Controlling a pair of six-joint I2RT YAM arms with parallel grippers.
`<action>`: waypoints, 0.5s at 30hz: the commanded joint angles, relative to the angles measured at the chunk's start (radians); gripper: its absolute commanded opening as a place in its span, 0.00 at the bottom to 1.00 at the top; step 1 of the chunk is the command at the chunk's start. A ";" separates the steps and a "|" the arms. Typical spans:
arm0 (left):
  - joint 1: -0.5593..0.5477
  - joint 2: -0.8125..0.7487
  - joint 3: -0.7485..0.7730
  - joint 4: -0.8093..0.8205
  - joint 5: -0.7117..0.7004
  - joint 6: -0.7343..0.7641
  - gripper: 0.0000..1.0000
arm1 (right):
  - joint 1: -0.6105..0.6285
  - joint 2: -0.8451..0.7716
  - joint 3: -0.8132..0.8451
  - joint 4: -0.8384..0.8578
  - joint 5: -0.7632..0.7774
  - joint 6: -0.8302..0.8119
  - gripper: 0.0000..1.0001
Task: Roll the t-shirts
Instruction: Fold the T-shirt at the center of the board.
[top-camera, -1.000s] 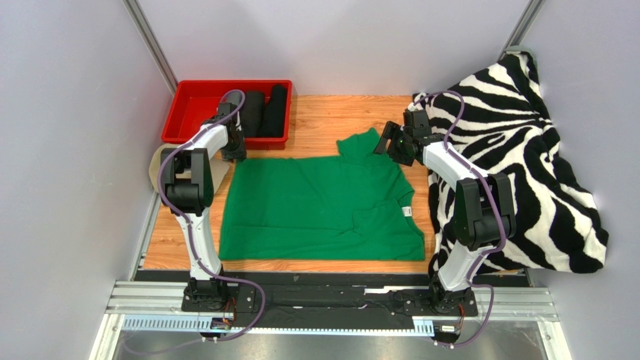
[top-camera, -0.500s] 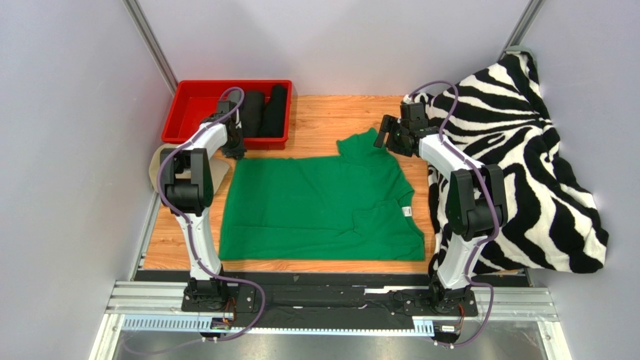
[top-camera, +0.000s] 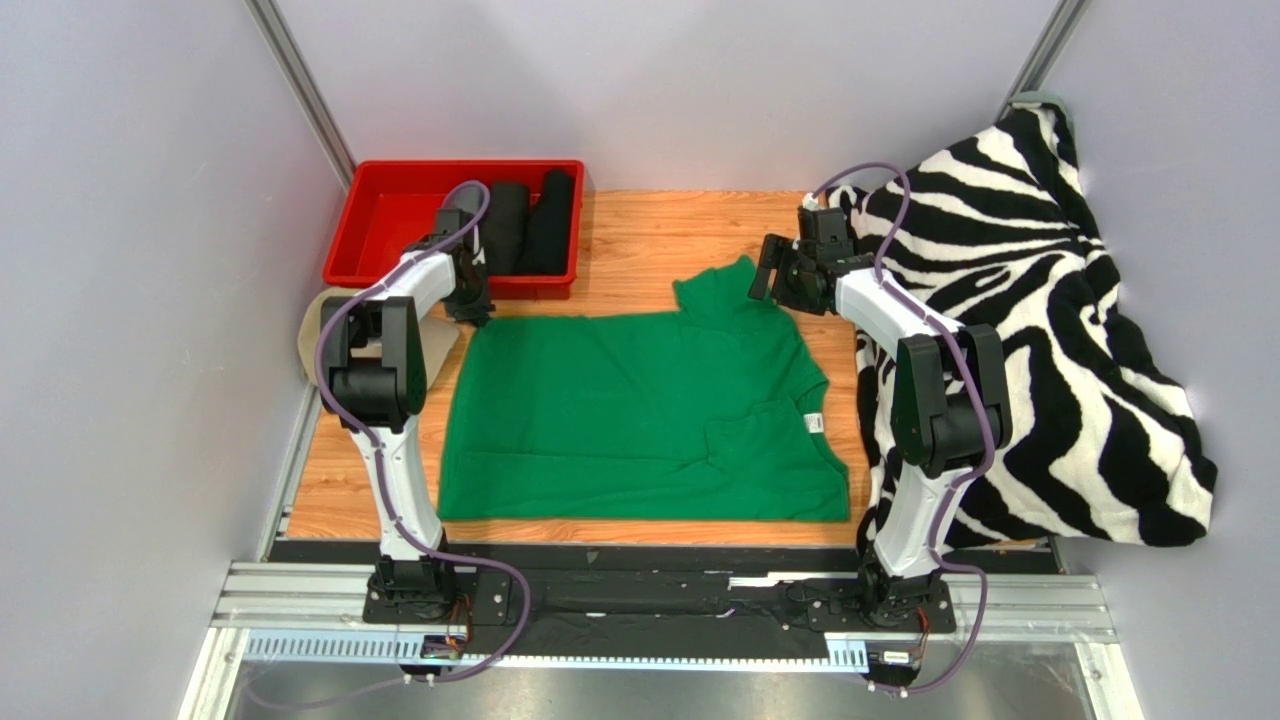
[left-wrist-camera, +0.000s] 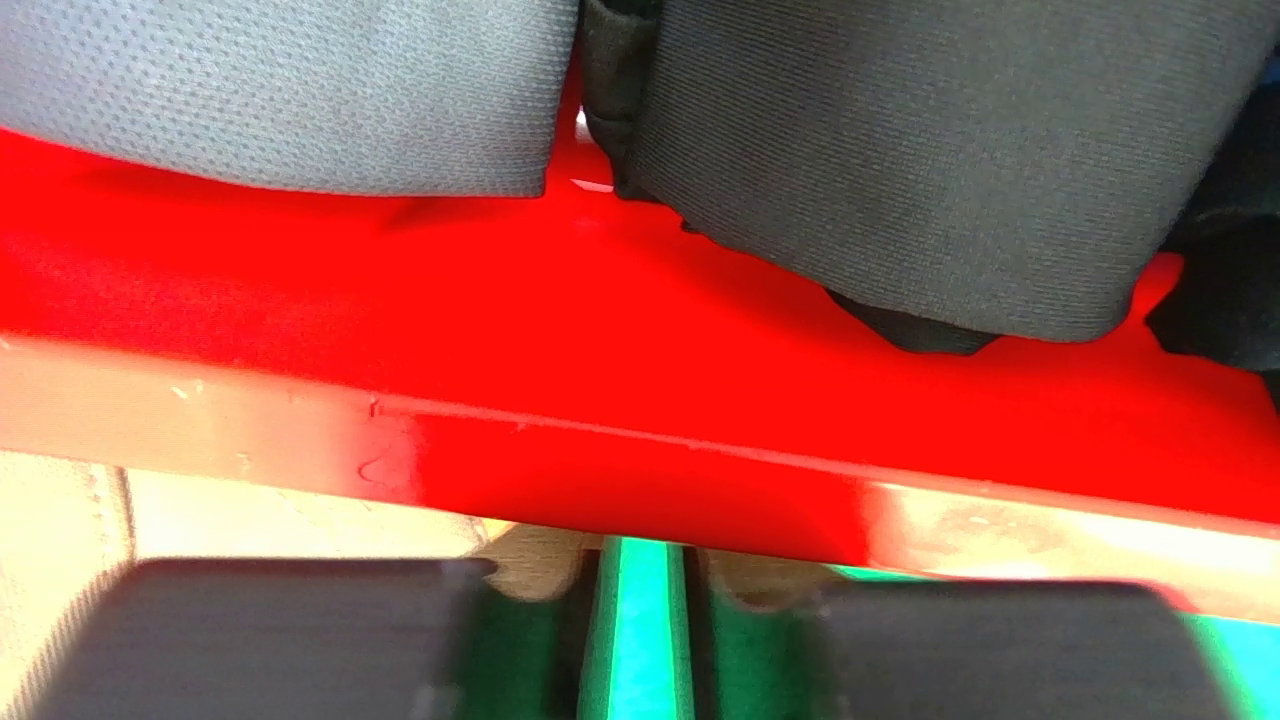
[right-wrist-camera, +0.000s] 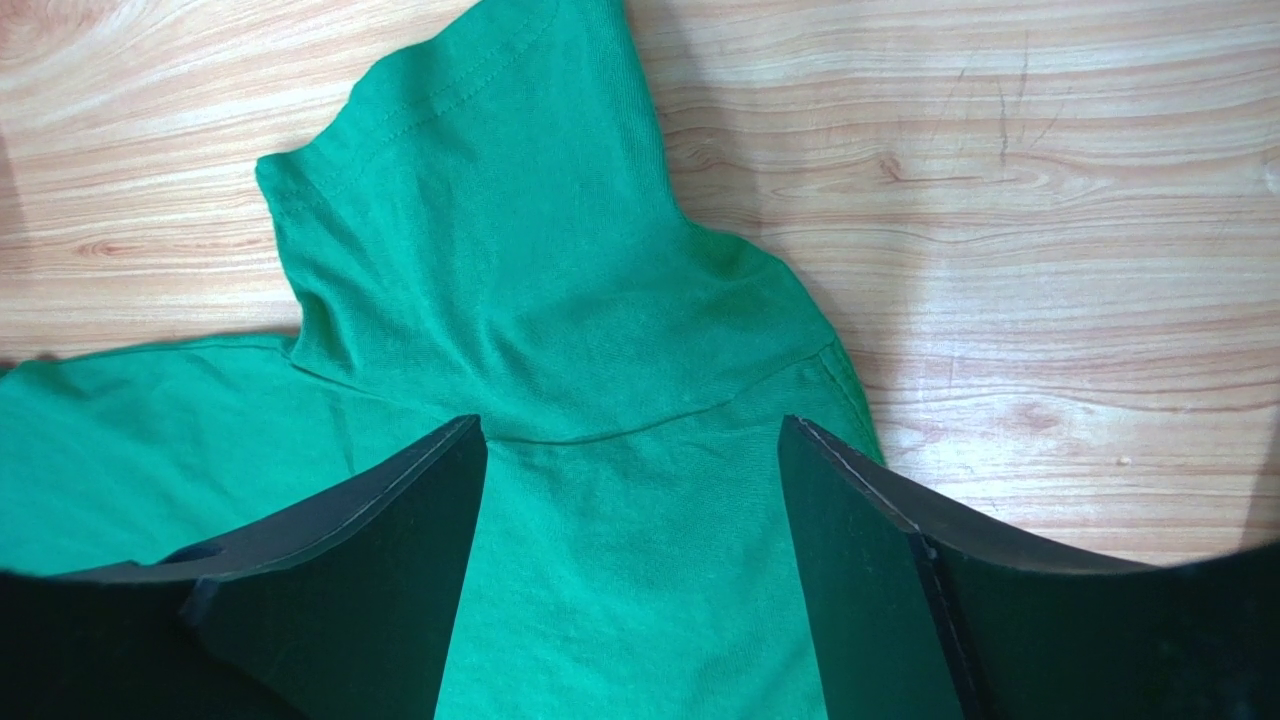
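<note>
A bright green t-shirt (top-camera: 646, 413) lies flat on the wooden table, with a small white label (top-camera: 813, 425) near its right edge. My left gripper (top-camera: 469, 308) is at its back left corner, just in front of the red bin. In the left wrist view, the left gripper (left-wrist-camera: 643, 582) has its jaws close together, with a fold of the green t-shirt (left-wrist-camera: 643, 645) between them. My right gripper (top-camera: 769, 278) hovers open over the shirt's back right sleeve. The right wrist view shows the right gripper (right-wrist-camera: 631, 428) with its fingers (right-wrist-camera: 346, 585) wide apart above the green t-shirt (right-wrist-camera: 526, 270).
A red bin (top-camera: 394, 210) at the back left holds black rolled shirts (top-camera: 529, 222) and a grey roll (left-wrist-camera: 271, 75). A zebra-striped blanket (top-camera: 1052, 300) is heaped along the right side. A beige cap (top-camera: 316, 323) lies under the left arm.
The right gripper has moved back and a little left, over the sleeve. The left gripper has stayed at the shirt's corner by the bin.
</note>
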 joint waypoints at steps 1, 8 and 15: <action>0.005 -0.038 0.003 -0.007 0.012 0.010 0.12 | -0.003 -0.001 0.021 0.025 0.004 -0.018 0.75; 0.005 -0.072 -0.028 0.018 0.016 0.004 0.00 | -0.003 0.023 0.060 0.011 0.013 -0.030 0.76; 0.005 -0.144 -0.081 0.079 0.056 -0.017 0.00 | -0.008 0.140 0.211 -0.053 0.051 -0.033 0.76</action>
